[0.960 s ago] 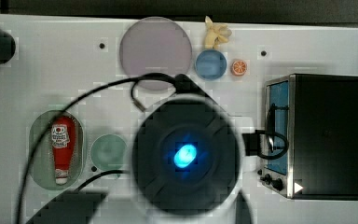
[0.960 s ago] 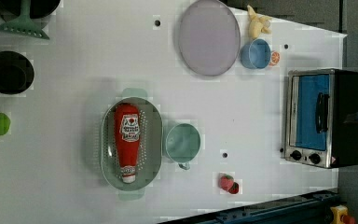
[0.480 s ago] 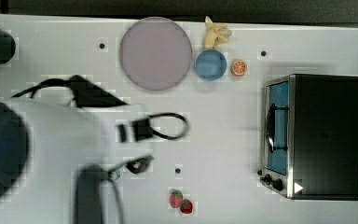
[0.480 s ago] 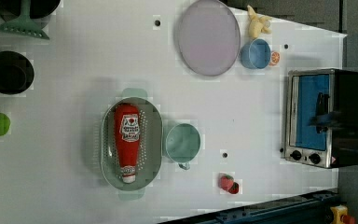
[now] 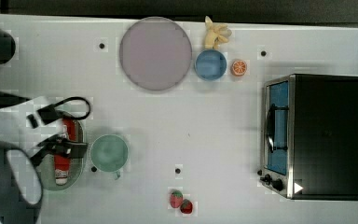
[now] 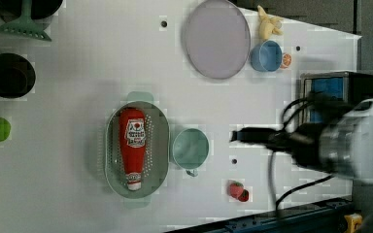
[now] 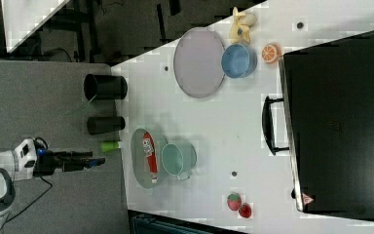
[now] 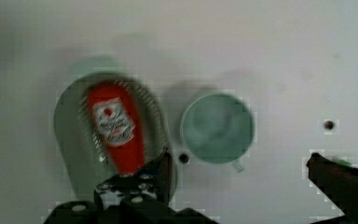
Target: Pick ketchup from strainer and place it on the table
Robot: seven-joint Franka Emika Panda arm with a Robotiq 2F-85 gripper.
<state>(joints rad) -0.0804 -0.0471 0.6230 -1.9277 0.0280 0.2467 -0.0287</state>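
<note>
Ketchup (image 8: 116,133) lying in strainer (image 8: 72,140), green cup (image 8: 217,128) beside, hand (image 8: 237,175) spread wide above

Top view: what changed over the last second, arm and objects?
The arm swept from the middle of the top view to its left edge; its open gripper now hangs above the pale green oval strainer and the round green cup. Nothing was grasped. The small red ketchup bottle lies in the strainer as before; cup, grey-lilac plate and toaster oven unmoved.
</note>
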